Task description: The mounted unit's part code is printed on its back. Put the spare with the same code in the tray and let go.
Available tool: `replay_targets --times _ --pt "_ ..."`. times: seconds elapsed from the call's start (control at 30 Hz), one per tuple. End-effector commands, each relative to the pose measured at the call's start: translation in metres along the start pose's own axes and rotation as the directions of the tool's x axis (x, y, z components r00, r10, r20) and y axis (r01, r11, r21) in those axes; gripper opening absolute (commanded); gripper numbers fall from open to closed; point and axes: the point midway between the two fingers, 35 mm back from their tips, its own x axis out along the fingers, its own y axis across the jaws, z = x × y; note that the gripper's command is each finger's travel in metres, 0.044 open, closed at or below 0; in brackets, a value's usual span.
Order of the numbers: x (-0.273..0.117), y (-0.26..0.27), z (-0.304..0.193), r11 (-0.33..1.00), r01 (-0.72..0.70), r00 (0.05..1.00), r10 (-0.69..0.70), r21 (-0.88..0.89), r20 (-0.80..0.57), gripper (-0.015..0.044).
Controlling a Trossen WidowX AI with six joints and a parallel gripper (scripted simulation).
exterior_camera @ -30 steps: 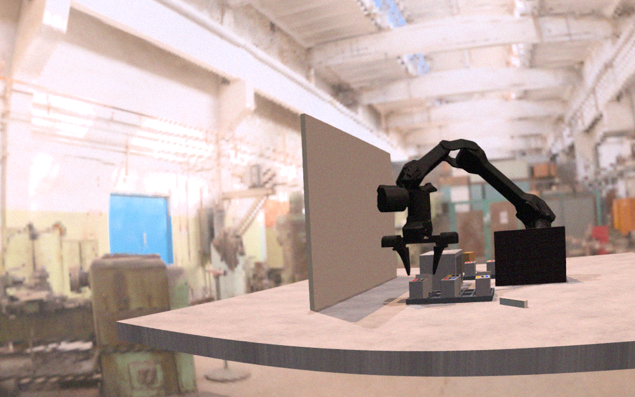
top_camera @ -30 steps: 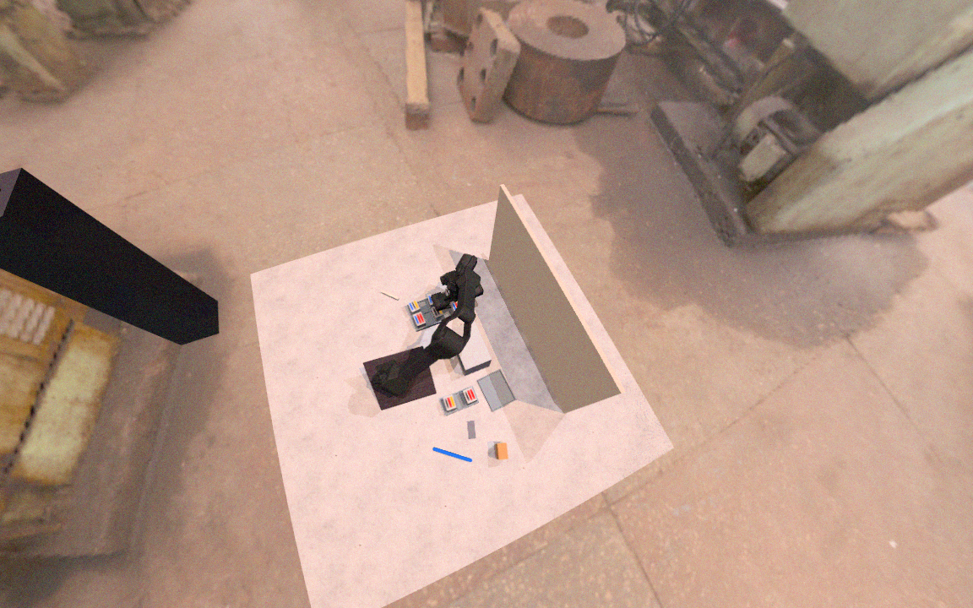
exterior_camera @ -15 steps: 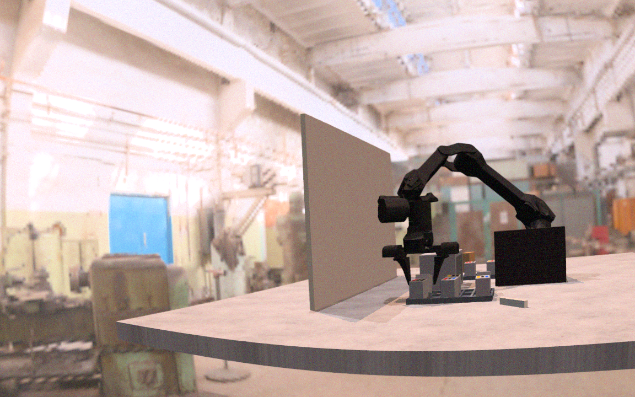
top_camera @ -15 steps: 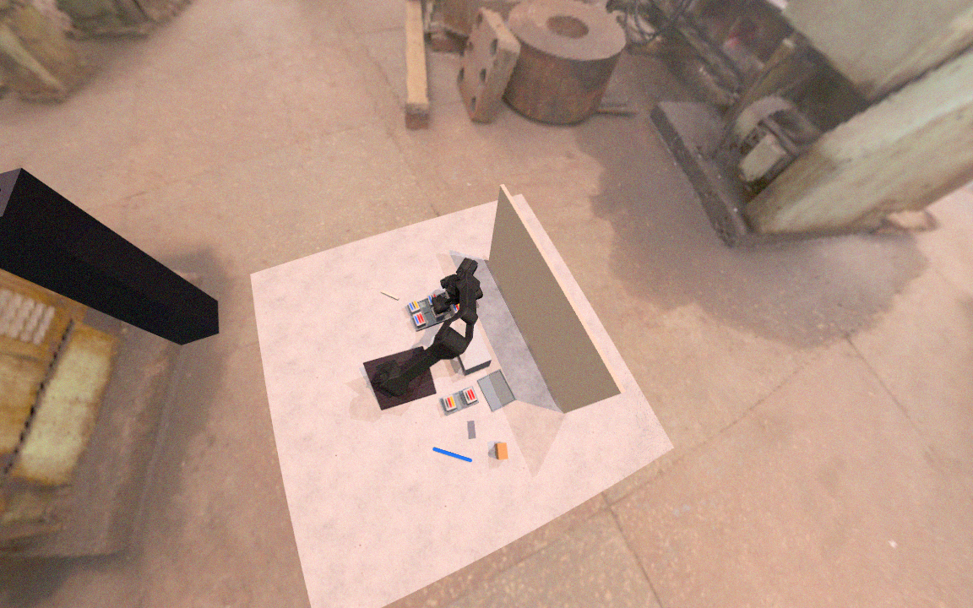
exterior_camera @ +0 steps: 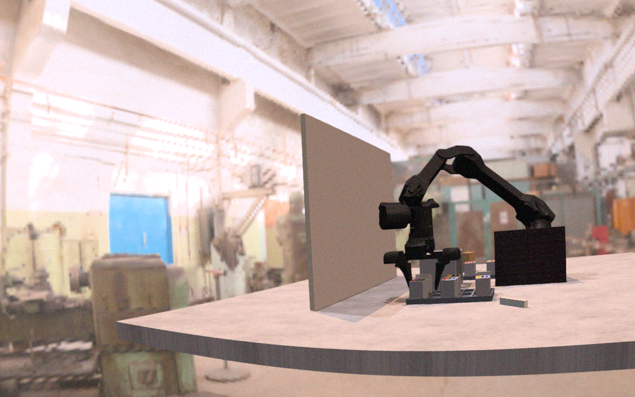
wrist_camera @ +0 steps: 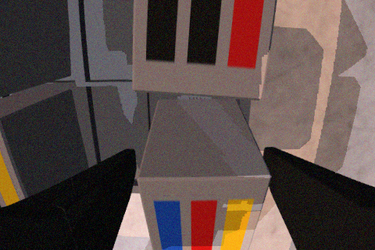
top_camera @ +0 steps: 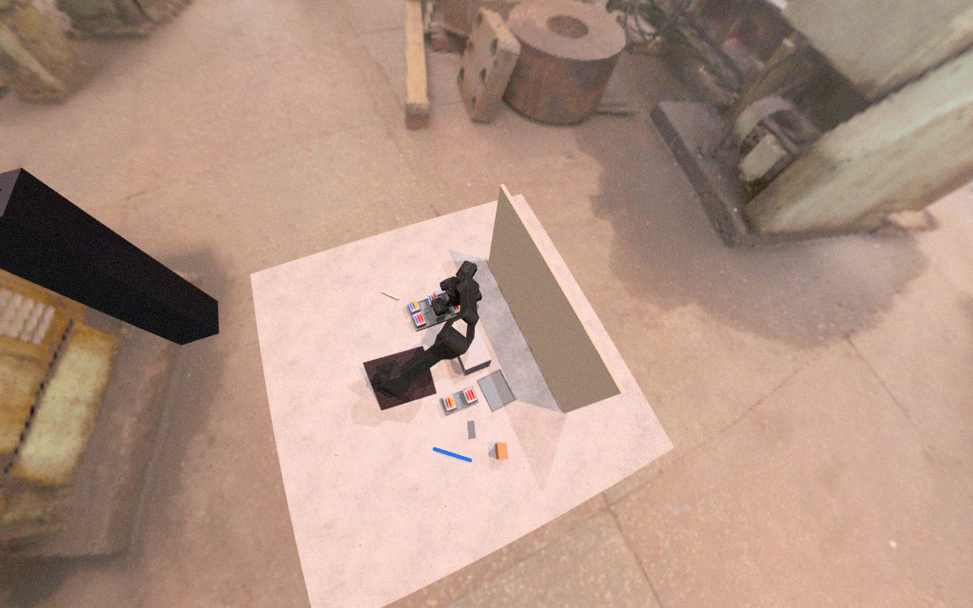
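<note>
Hand [wrist_camera: 200, 167] lowered over a dark rack [exterior_camera: 450, 296] of small grey blocks on the tabletop [exterior_camera: 581, 306], its two black fingers pointing down. In the wrist view the block striped blue, red and yellow [wrist_camera: 200, 172] sits directly between the fingers, one finger just beside each of its side faces; whether they touch it cannot be told, and a sliver of gap shows on the right. The hand is partly spread and released, grasping nothing. Just beyond the hand stands a block striped black, black and red [wrist_camera: 205, 5], close behind the first. To the hand's left, another block with a yellow stripe [wrist_camera: 42, 146] shows at the frame edge. In the top view the shallow grey tray [top_camera: 495, 389] lies well apart from the hand, back along the arm's side near the tall board [top_camera: 543, 317], with a second pair of striped blocks [top_camera: 458, 399] just beside it.
</note>
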Motion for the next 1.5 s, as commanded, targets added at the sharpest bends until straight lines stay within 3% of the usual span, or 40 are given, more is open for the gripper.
replay_targets --times 0.0,0.1,0.37,0.53,0.8,1.1,1.47 --pt "0.0 0.0 0.0 1.0 0.0 1.0 0.0 0.0 0.0 0.0247" --pt "0.0 0.0 0.0 1.0 0.0 1.0 0.0 0.0 0.0 0.0169" --pt "0.0 0.0 0.0 1.0 0.0 1.0 0.0 0.0 0.0 0.0115" --pt "0.0 0.0 0.0 1.0 0.0 1.0 0.0 0.0 0.0 0.0" --pt "-0.002 0.0 0.0 1.0 0.0 1.0 0.0 0.0 0.0 0.0" --pt "-0.074 0.0 0.001 1.0 0.001 1.0 -0.001 -0.004 0.0 0.0" --pt "-0.094 -0.003 0.003 1.0 0.012 1.0 -0.012 -0.007 0.003 0.0"
